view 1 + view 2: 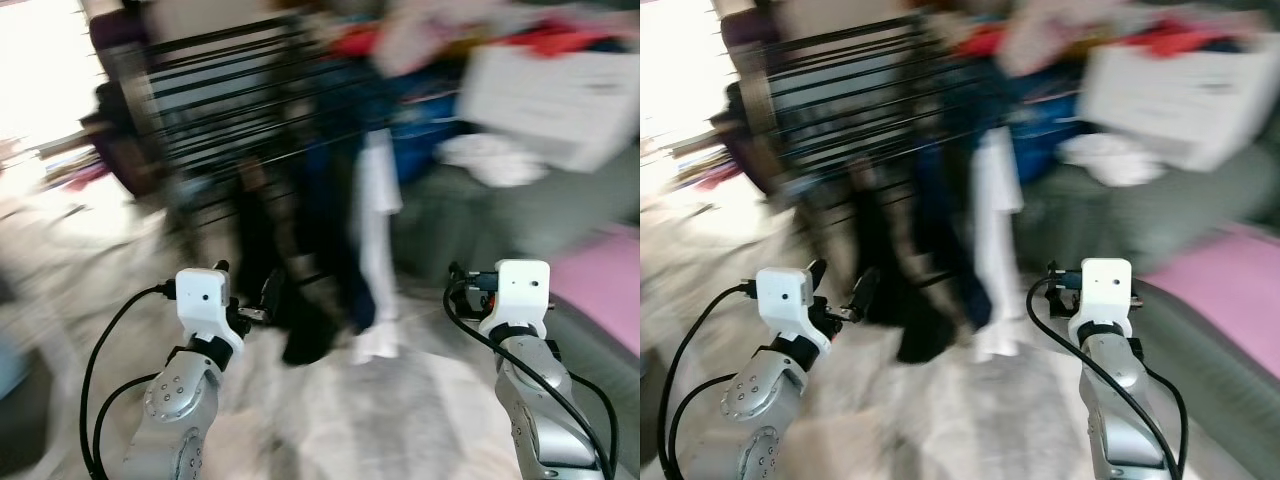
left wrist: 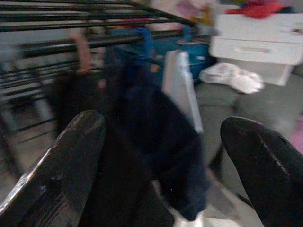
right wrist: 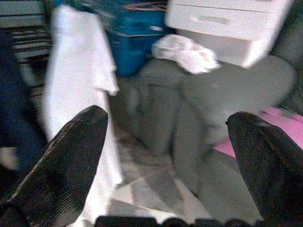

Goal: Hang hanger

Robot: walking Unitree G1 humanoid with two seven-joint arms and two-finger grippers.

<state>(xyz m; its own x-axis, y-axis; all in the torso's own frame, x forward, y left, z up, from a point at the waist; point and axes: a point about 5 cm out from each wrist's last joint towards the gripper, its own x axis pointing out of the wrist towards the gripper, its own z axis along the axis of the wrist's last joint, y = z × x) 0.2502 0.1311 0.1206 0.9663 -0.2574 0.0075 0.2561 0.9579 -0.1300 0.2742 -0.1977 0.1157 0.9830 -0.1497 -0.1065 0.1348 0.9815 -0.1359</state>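
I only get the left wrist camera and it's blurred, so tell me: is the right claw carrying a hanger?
Observer: No. The right claw is open, with nothing between its fingers.
Operator: What does it face?
Observer: A hanging white garment, with a grey sofa beyond it.
Operator: How do the arms sit relative to the rack?
Observer: From the head camera, both are raised. The left claw is close to the dark clothes hanging from the drying rack.
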